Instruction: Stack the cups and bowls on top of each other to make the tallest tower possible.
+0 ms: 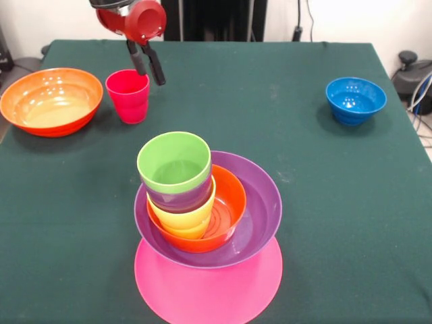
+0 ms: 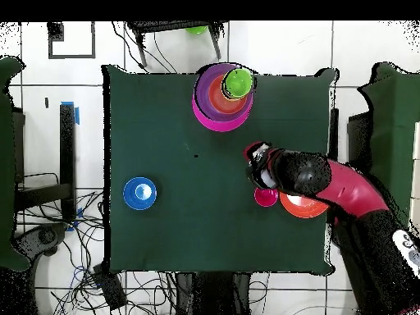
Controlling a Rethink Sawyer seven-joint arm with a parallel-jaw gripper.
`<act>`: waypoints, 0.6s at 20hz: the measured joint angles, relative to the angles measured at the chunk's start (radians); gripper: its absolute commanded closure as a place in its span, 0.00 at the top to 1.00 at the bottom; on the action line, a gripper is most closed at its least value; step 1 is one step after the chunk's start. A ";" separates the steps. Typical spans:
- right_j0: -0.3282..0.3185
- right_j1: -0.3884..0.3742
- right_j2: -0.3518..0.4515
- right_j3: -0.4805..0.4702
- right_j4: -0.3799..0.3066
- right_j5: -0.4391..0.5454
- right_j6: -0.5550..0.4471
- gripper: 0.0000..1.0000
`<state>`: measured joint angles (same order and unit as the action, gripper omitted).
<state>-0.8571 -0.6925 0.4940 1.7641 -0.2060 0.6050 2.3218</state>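
The arm (image 2: pixel 344 190) is a thick, rounded thing, glossy red along its length with a bulky black joint housing near the wrist. At its end sits a round red cap, a ring of small holes in its face. Below that the gripper (image 1: pixel 146 62) has two slim fingers (image 1: pixel 137 57), dark grey to black, straight and plain.

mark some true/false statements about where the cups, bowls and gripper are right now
1. The green cup tops the tower. True.
2. The red cup is nested in the tower. False: it stands alone on the table, beside the large orange bowl.
3. The gripper is shut on the red cup. False: it is open, hanging just above the cup.
4. The blue bowl stands apart from the tower. True.
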 measured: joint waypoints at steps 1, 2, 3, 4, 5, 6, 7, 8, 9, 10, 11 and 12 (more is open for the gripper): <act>-0.004 0.001 0.000 0.004 -0.004 0.000 0.000 1.00; -0.007 0.002 0.000 0.006 -0.009 0.000 0.000 1.00; -0.011 0.003 0.000 0.008 -0.014 0.000 0.000 1.00; -0.013 0.005 0.000 0.008 -0.019 0.000 0.000 1.00; -0.016 0.007 0.000 0.009 -0.026 0.000 0.000 1.00; -0.018 0.010 0.000 0.009 -0.031 -0.001 0.000 1.00; -0.020 0.012 0.000 0.009 -0.035 -0.003 0.000 1.00; -0.021 0.014 0.000 0.009 -0.038 -0.005 0.000 1.00; -0.025 0.021 0.000 0.009 -0.044 -0.011 0.000 1.00; -0.027 0.026 0.000 0.009 -0.048 -0.015 0.000 1.00; -0.031 0.033 0.000 0.009 -0.054 -0.023 0.000 1.00; -0.035 0.043 0.000 0.009 -0.061 -0.035 0.000 1.00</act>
<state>-0.8922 -0.6495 0.4942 1.7729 -0.2671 0.5704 2.3218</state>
